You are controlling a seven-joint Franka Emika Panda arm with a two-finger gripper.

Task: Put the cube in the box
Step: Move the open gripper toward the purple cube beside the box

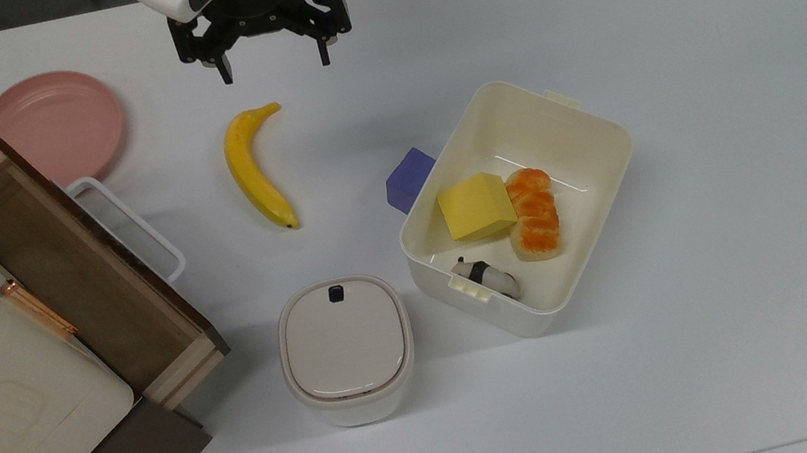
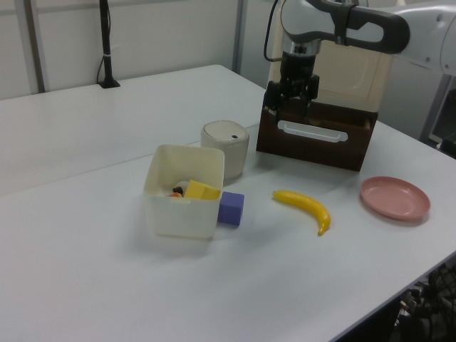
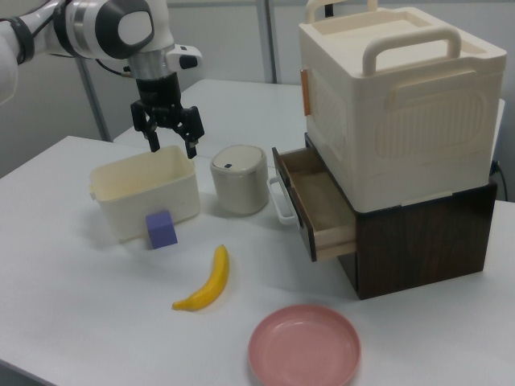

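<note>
The purple-blue cube (image 1: 407, 178) (image 2: 231, 208) (image 3: 161, 230) rests on the white table, touching the outer wall of the cream-white box (image 1: 528, 130) (image 2: 178, 214) (image 3: 145, 197). Inside the box lie a yellow block (image 1: 476, 205), an orange-and-white food piece (image 1: 532, 214) and a small black-and-white item (image 1: 487, 278). My gripper (image 1: 276, 70) (image 2: 291, 103) (image 3: 173, 149) hangs open and empty, well above the table. In the top view it is up and to the left of the cube, just past the banana's tip.
A banana (image 1: 254, 171) lies to the top view's left of the cube. A pink plate (image 1: 47, 127) sits at the top view's far left. A lidded white bin (image 1: 346, 349) stands near the box. An open wooden drawer (image 1: 70, 268) juts from the cabinet.
</note>
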